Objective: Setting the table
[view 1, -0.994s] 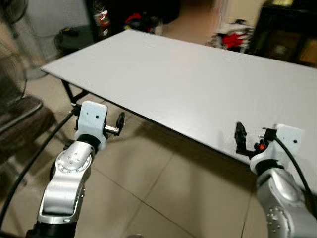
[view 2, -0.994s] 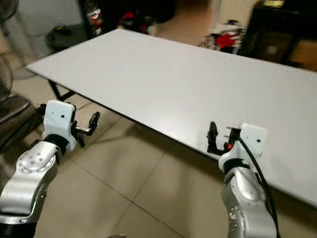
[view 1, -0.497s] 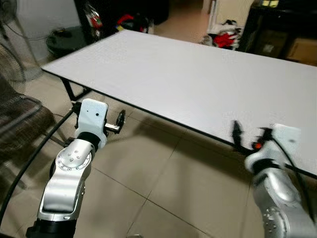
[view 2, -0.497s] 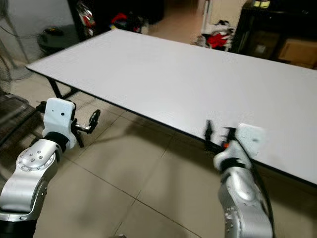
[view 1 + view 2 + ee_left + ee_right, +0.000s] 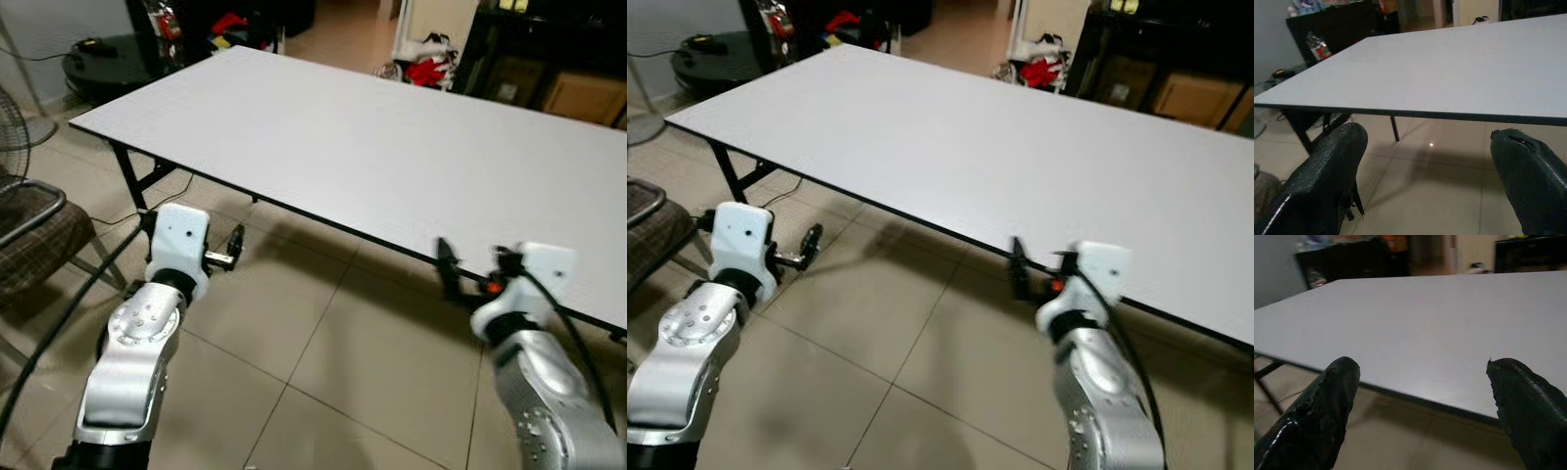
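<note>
Both tools are held released in front of the white bench.

The bench (image 5: 392,147) is seen stretching across the view, its white top bare, black legs planted on the tiled floor (image 5: 333,352). The left tool (image 5: 233,247) is raised in front of the near edge and over the tiles, fingers (image 5: 1327,176) spread apart with nothing between them. The right tool (image 5: 449,276) is raised just beside the near edge, fingers (image 5: 1322,406) likewise parted and nothing gripped. A chair (image 5: 39,240) is seen at the robot's left, and clutter (image 5: 426,69) lies beyond the far side.
</note>
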Motion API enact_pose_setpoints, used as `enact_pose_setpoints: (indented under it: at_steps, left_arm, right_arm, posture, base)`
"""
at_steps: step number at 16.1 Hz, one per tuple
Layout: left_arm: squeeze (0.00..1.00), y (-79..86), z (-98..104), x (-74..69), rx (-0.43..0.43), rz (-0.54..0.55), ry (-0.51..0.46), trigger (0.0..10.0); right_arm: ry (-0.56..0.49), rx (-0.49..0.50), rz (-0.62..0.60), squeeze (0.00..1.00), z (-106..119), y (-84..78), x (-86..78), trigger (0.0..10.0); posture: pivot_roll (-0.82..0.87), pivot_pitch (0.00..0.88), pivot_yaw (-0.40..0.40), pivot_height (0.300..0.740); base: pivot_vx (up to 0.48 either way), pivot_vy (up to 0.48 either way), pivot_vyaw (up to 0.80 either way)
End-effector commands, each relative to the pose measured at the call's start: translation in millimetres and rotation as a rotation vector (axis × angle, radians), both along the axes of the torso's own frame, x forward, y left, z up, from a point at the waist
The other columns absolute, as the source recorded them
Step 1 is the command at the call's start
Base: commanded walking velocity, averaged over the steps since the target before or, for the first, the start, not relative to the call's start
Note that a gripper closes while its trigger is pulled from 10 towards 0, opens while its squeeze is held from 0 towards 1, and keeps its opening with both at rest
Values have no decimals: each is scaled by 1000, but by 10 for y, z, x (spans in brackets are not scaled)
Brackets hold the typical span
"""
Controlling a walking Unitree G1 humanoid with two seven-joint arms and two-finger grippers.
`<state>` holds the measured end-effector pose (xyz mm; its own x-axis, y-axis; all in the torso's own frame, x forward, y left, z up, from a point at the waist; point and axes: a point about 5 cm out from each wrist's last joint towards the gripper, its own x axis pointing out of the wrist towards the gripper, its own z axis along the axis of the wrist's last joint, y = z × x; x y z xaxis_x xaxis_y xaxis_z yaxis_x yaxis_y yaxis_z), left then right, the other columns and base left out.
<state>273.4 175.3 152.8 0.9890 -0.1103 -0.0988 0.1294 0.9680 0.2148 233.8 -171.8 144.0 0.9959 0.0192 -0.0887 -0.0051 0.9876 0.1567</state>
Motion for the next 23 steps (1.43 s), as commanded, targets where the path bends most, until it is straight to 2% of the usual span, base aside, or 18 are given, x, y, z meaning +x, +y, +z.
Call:
enact_pose_setpoints:
  at_steps: [1, 4, 12, 20, 23]
  left_arm:
    - [0, -3, 24, -6, 5, 7, -8, 10000]
    - [0, -16, 5, -6, 6, 5, -3, 10000]
    - [0, -4, 38, 34, 12, -4, -7, 10000]
    - [0, 50, 56, 23, 13, 21, -13, 10000]
    - [0, 94, 128, 54, 23, 65, -48, 10000]
  right_arm:
    - [6, -8, 13, 0, 1, 8, 11, 10000]
    - [10, -10, 16, 0, -9, 5, 2, 10000]
    - [10, 4, -9, 0, -12, -11, 24, 10000]
    - [7, 0, 4, 0, -5, 2, 80, 10000]
    - [-5, 0, 22, 0, 21, 23, 107, 10000]
  posture:
    - [51, 0, 15, 740]
    - [50, 0, 18, 740]
    - [44, 0, 36, 740]
    - [67, 0, 21, 740]
    - [71, 0, 18, 740]
  base:
    - [0, 345, 0]
    - [0, 345, 0]
    - [0, 342, 800]
    - [0, 343, 800]
    - [0, -160, 800]
